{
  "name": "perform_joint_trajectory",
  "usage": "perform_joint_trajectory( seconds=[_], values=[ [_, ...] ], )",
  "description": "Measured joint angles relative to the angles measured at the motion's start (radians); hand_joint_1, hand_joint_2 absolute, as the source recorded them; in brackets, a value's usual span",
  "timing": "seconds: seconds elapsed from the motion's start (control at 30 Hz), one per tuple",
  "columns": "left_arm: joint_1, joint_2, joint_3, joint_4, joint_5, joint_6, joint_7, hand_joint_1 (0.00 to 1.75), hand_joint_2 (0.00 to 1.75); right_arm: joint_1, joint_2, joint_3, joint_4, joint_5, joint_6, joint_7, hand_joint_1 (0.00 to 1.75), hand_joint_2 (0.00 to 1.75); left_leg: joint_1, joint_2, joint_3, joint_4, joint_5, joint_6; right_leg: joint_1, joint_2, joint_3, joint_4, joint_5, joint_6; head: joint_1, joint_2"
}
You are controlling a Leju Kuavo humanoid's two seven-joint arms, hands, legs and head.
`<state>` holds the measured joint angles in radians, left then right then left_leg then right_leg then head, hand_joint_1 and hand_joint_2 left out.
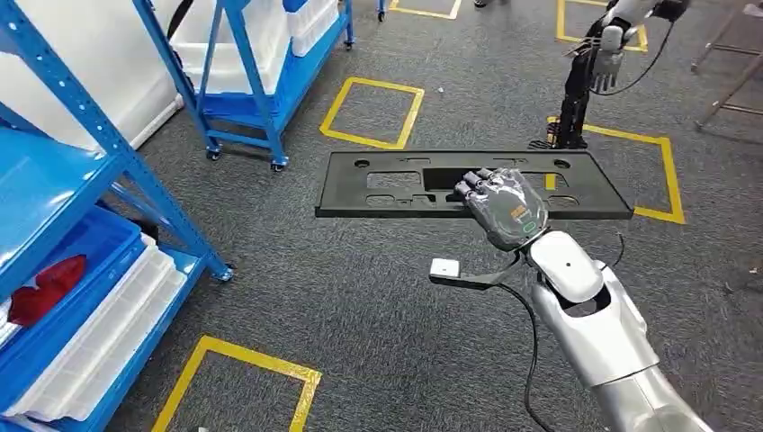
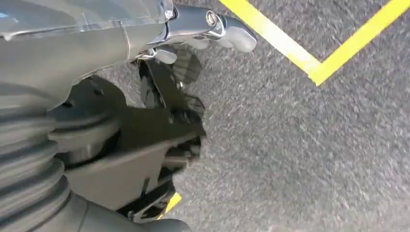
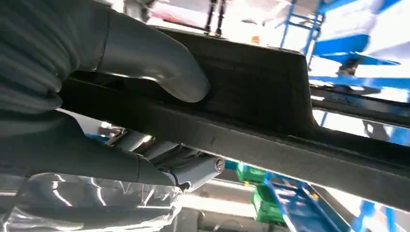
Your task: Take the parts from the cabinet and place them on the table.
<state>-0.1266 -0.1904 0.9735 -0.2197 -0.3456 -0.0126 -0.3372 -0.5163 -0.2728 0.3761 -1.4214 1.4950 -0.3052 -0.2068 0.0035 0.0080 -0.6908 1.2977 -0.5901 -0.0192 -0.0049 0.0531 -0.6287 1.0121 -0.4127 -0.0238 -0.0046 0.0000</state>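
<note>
The right hand (image 1: pixel 504 205) was closed around the long flat black plastic panel with cut-outs (image 1: pixel 396 184), which was held level above the grey carpeted floor (image 1: pixel 360 306), beside the blue metal shelving (image 1: pixel 81 180). The left hand was empty. Removal from the cabinet was judged done; placement on a table remained.

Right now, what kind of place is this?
Probably a factory or warehouse test floor: blue steel shelving racks holding white and blue bins, yellow taped squares marked on grey carpet, and a long black plastic panel carried in the right hand.
</note>
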Motion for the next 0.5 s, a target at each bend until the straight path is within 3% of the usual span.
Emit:
perform_joint_trajectory(
  seconds=[0.07,0.1,0.13,0.2,0.27,0.3,0.33,0.37,0.43,0.47,0.5],
  values=[
    [-0.002,0.000,0.000,0.000,0.001,-0.001,0.001,0.00,1.75,0.000,0.000,0.000,0.000,0.001,0.001,0.006,1.75,1.75,0.002,-0.012,0.063,-0.151,0.093,0.005,-0.001,0.028,0.000,0.006,-0.002,0.003,0.000,0.000],
    [-0.002,0.000,0.000,0.000,0.001,-0.001,0.001,0.00,1.75,0.000,0.000,-0.001,0.000,0.003,0.003,0.010,1.75,1.75,0.006,-0.047,0.101,-0.239,0.133,0.007,-0.002,0.041,-0.001,0.010,-0.004,0.007,0.000,0.000],
    [-0.002,0.000,0.000,0.000,0.001,-0.001,0.002,0.00,1.75,-0.002,0.000,-0.001,0.000,0.006,0.004,0.011,1.75,1.75,0.009,-0.092,0.109,-0.260,0.116,0.007,0.002,0.050,-0.006,0.015,-0.005,0.013,0.002,0.000],
    [-0.003,0.001,0.000,0.000,-0.001,-0.002,0.001,0.00,1.75,-0.001,-0.001,-0.002,0.000,0.016,0.013,0.017,1.75,1.75,0.005,-0.075,0.113,-0.268,0.117,0.012,-0.009,0.075,-0.017,0.013,0.003,0.028,0.000,0.000],
    [-0.007,0.001,0.000,0.000,-0.004,-0.002,0.000,0.00,1.75,0.006,-0.005,-0.006,-0.001,0.021,0.018,0.027,1.75,1.75,0.004,-0.056,0.117,-0.279,0.125,0.026,-0.009,0.097,-0.018,0.005,0.010,0.043,0.001,0.000],
    [-0.010,0.001,-0.001,0.000,-0.006,-0.002,-0.001,0.00,1.75,0.009,-0.009,-0.010,-0.001,0.023,0.018,0.030,1.75,1.75,0.010,-0.039,0.123,-0.292,0.133,0.037,-0.011,0.075,-0.019,0.012,0.003,0.043,0.001,0.000],
    [-0.011,0.001,-0.002,0.000,-0.011,-0.002,-0.002,0.00,1.75,0.006,-0.012,-0.014,0.000,0.026,0.019,0.030,1.75,1.75,0.007,-0.030,0.127,-0.300,0.137,0.044,-0.003,0.011,-0.036,0.048,-0.024,0.047,0.008,0.000],
    [-0.010,0.001,-0.002,0.000,-0.016,0.004,-0.004,0.00,1.75,0.004,-0.013,-0.017,-0.001,0.028,0.019,0.034,1.75,1.75,0.004,-0.019,0.127,-0.301,0.137,0.047,-0.004,-0.018,-0.069,0.115,-0.061,0.052,0.010,0.000],
    [-0.006,0.001,-0.004,0.000,-0.030,0.027,-0.008,0.00,1.75,0.006,-0.013,-0.017,0.001,0.032,0.021,0.039,1.75,1.75,-0.001,0.008,0.126,-0.301,0.135,0.050,-0.011,-0.041,-0.143,0.271,-0.123,0.059,0.010,0.000],
    [-0.006,0.002,-0.005,0.000,-0.032,0.029,-0.014,0.00,1.75,0.008,-0.013,-0.018,0.004,0.033,0.023,0.040,1.75,1.75,-0.002,0.020,0.126,-0.300,0.135,0.050,-0.014,-0.044,-0.160,0.306,-0.127,0.062,0.010,0.000],
    [-0.006,0.002,-0.006,0.000,-0.032,0.031,-0.017,0.00,1.75,0.012,-0.013,-0.018,0.006,0.033,0.023,0.040,1.75,1.75,-0.003,0.032,0.126,-0.300,0.134,0.049,-0.016,-0.046,-0.153,0.294,-0.109,0.064,0.010,0.000]
  ],
)
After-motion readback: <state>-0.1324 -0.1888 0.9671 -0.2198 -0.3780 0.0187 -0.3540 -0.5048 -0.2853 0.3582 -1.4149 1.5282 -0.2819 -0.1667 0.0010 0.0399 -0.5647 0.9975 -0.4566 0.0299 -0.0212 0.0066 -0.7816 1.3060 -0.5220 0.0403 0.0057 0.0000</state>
